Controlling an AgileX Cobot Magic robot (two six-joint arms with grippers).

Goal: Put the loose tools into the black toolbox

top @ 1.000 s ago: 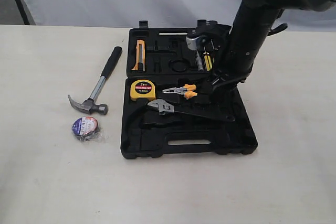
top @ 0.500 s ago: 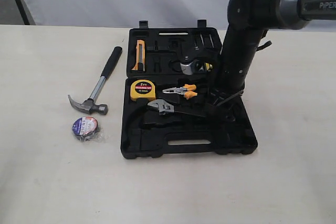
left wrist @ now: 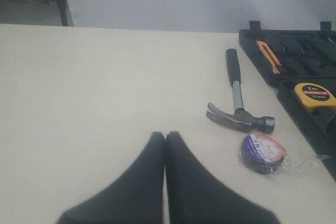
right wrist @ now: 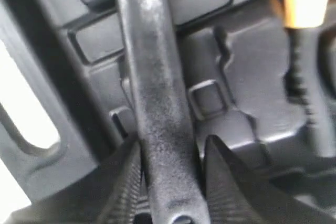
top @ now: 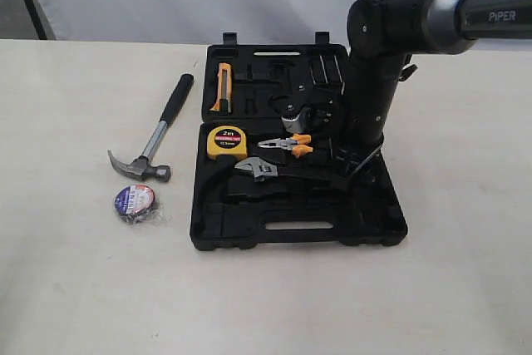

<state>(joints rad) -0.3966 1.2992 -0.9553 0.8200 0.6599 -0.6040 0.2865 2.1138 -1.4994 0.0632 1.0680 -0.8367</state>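
Black-handled, silver-jawed adjustable wrench (top: 256, 170), clamped at its handle by the right gripper (right wrist: 170, 153) inside the black plastic toolbox (top: 249, 234) (left gripper (left wrist: 164, 137) pressed together).

The table (top: 83, 288) is a plain cream top. On its left side a hammer (top: 154, 135) lies flat, handle angled toward the back, steel head nearer the front. Just beside the head, a touch closer to the front edge, sits a tape roll (top: 134, 201) in crinkled clear wrap. Right of both lies the toolbox (top: 218, 237) — black, opened out flat on the top.
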